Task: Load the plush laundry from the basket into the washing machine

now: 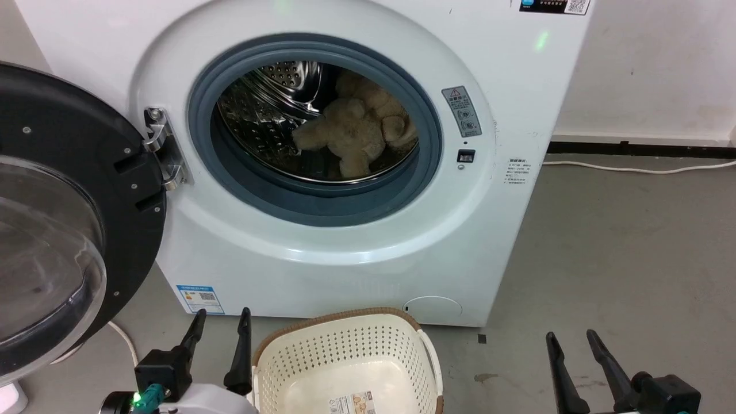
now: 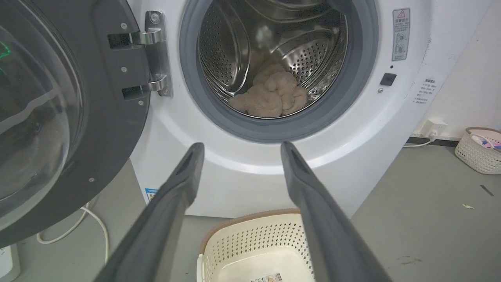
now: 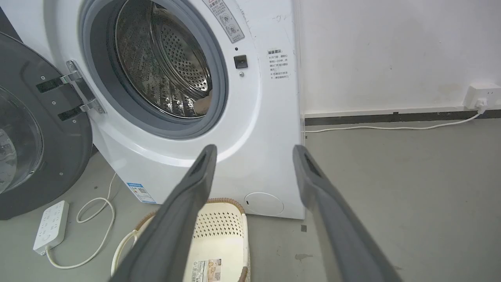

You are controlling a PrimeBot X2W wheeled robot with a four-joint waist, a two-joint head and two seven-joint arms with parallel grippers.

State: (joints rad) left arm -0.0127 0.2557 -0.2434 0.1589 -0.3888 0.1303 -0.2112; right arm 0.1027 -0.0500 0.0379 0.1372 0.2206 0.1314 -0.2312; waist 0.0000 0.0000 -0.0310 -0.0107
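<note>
The beige plush laundry (image 1: 353, 135) lies inside the steel drum of the white washing machine (image 1: 322, 253), whose black-framed glass door (image 1: 57, 230) hangs wide open to the left. The plush (image 2: 270, 98) also shows in the drum in the left wrist view. On the floor in front stands the cream basket (image 1: 345, 362), with only a label sticker on its bottom. My left gripper (image 1: 221, 322) is open just left of the basket, holding nothing. My right gripper (image 1: 572, 340) is open over the bare floor to the basket's right. Both grippers (image 2: 238, 147) (image 3: 254, 149) point toward the washer.
A white power strip (image 3: 51, 225) and looping cable lie on the floor under the open door. Another cable runs along the wall to a socket (image 3: 483, 96) on the right. A second small basket (image 2: 479, 150) stands by the wall at the right. Grey floor spreads to the right.
</note>
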